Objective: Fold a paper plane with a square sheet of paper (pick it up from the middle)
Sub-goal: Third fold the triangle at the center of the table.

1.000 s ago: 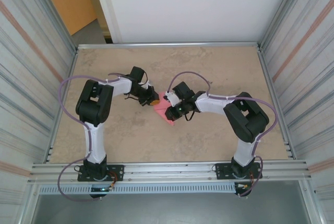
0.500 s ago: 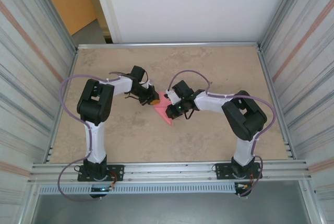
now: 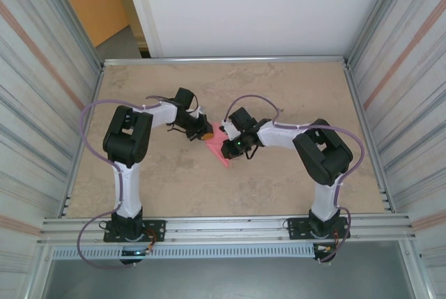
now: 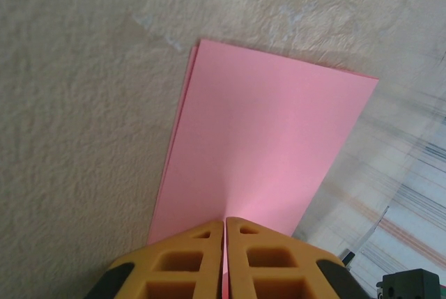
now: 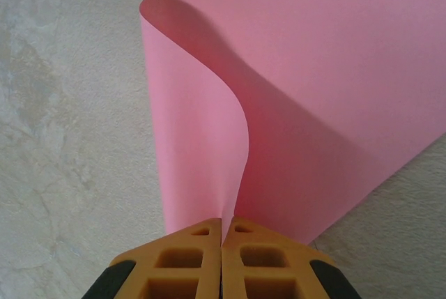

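The paper (image 3: pixel 217 148) is a pink sheet doubled over, lying mid-counter (image 3: pixel 279 90) between the arms. The left gripper (image 3: pixel 206 134) is clenched on one edge and the right gripper (image 3: pixel 228 148) on the opposite side. The left wrist view shows two flat, slightly offset layers of paper (image 4: pixel 265 139) pinched in the gripper (image 4: pixel 224 224). The right wrist view shows the paper (image 5: pixel 334 69) curling in a soft loop down into the gripper (image 5: pixel 221 224). From above, the right wrist covers part of the sheet. Ribbed walls (image 3: pixel 42 90) flank the counter.
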Robot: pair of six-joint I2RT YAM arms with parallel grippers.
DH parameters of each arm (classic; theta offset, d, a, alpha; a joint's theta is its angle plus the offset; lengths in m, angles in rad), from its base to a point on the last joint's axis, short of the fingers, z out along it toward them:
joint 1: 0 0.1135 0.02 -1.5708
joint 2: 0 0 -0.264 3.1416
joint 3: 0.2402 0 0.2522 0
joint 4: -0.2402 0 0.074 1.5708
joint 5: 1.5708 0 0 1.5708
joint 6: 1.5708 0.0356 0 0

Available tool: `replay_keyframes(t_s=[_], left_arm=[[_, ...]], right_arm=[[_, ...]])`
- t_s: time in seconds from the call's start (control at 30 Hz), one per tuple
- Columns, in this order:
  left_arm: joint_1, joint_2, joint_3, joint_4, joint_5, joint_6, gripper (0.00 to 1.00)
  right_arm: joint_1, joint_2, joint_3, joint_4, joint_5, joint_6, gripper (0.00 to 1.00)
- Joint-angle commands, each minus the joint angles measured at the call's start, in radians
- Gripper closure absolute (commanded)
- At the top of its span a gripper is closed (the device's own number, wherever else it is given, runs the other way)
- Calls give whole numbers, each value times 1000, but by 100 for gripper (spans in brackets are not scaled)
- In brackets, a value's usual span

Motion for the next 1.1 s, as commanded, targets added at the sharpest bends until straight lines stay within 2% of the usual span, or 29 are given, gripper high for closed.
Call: replay_keyframes(t_s=[0.0,1.07], left_arm=[[-8,28,-7,-33,-26,9,90],[-9,33,-12,-31,-30,7,91]], right_arm=[[-4,21,28,-35,3,20,91],[-3,2,24,-55,52,26,91]])
